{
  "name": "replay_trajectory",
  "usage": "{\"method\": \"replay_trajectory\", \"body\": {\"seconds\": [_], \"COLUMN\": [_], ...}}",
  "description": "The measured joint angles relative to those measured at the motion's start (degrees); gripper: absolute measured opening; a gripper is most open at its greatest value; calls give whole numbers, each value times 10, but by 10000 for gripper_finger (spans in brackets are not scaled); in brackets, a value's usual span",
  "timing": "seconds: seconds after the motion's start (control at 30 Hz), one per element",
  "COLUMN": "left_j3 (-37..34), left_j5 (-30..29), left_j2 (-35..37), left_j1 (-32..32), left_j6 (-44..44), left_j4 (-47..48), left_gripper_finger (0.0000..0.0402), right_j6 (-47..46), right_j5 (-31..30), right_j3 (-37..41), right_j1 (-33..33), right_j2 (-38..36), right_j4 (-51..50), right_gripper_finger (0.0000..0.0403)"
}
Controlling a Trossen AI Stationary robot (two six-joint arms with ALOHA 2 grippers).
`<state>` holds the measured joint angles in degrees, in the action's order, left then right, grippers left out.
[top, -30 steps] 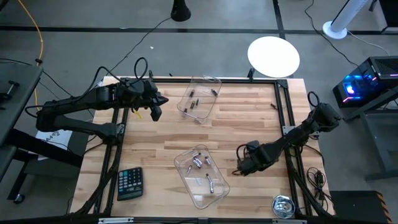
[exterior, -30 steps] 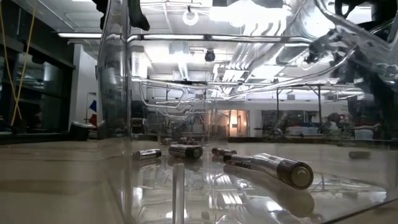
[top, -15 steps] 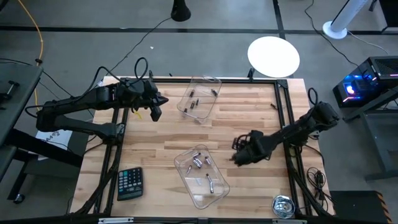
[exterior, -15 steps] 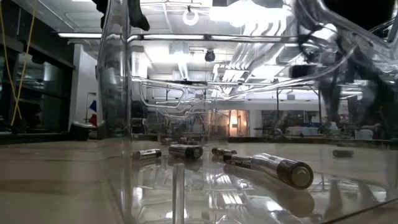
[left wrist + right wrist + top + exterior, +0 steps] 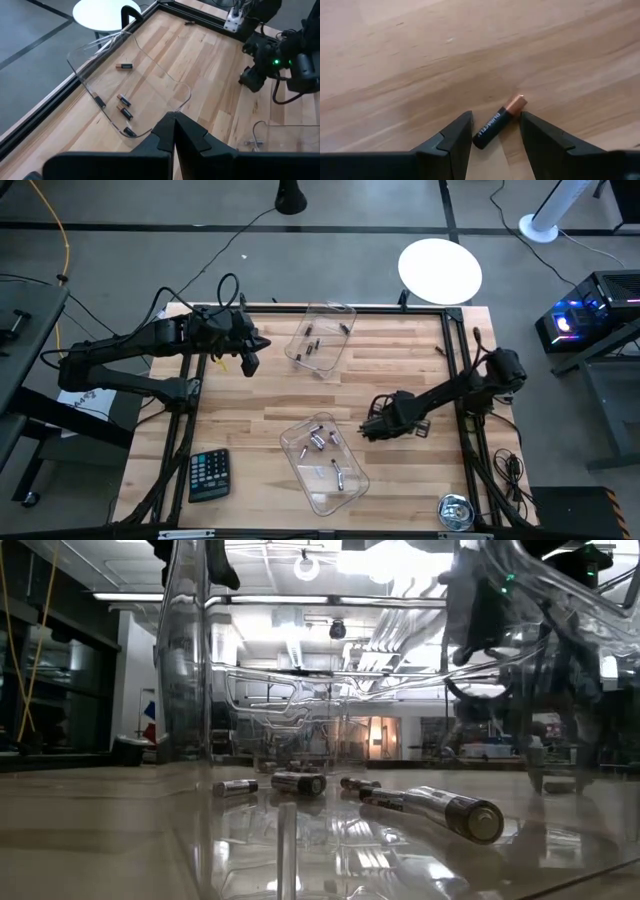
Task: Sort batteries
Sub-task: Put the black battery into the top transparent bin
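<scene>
A black battery with a copper end (image 5: 497,125) lies on the bare wood right of the near clear tray (image 5: 325,462). My right gripper (image 5: 375,426), (image 5: 495,137) is low over it and open, one finger on each side of it. Several batteries (image 5: 320,440) lie in the near tray, and several more (image 5: 122,107) lie in the far clear tray (image 5: 320,335). One small battery (image 5: 440,350) rests alone near the table's far right. My left gripper (image 5: 250,358), (image 5: 173,132) hangs shut, left of the far tray. My right gripper comes down from above with its fingers (image 5: 452,142) on either side of the battery, which lies flat on the wood and slants across the gap. The battery's dark end (image 5: 479,142) is right beside one finger. I cannot tell whether either finger touches it.
A calculator (image 5: 208,473) lies at the near left corner and a round tape measure (image 5: 455,511) at the near right edge. A black frame (image 5: 452,370) runs along the table's sides. Bare wood lies between the two trays.
My right gripper has moved toward the table's left and a little toward the far edge, coming closer to the near tray's right side. The left arm has kept still.
</scene>
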<state>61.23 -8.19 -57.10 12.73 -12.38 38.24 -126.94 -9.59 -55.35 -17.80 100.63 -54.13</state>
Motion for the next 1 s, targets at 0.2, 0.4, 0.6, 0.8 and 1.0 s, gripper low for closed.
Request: {"method": "replay_trajectory", "body": {"seconds": [0.2,0.4,0.6,0.8,1.0], "left_j3": [0,0,0,0,0], "left_j5": [0,0,0,0,12], "left_j2": [0,-3,-11,-15,-13], "left_j1": [0,0,0,0,0], "left_j6": [1,15,15,6,-18], "left_j4": [0,-3,-9,-6,-6], "left_gripper_finger": [0,0,0,0,0], "right_j6": [-17,72,208,316,389], "right_j5": [-2,-15,-6,-13,-84], "right_j3": [-2,-1,-1,-1,-16], "right_j1": [-13,4,44,77,102], "right_j2": [12,13,16,16,-4], "right_j4": [3,18,35,55,34], "right_gripper_finger": [161,157,118,33,19]}}
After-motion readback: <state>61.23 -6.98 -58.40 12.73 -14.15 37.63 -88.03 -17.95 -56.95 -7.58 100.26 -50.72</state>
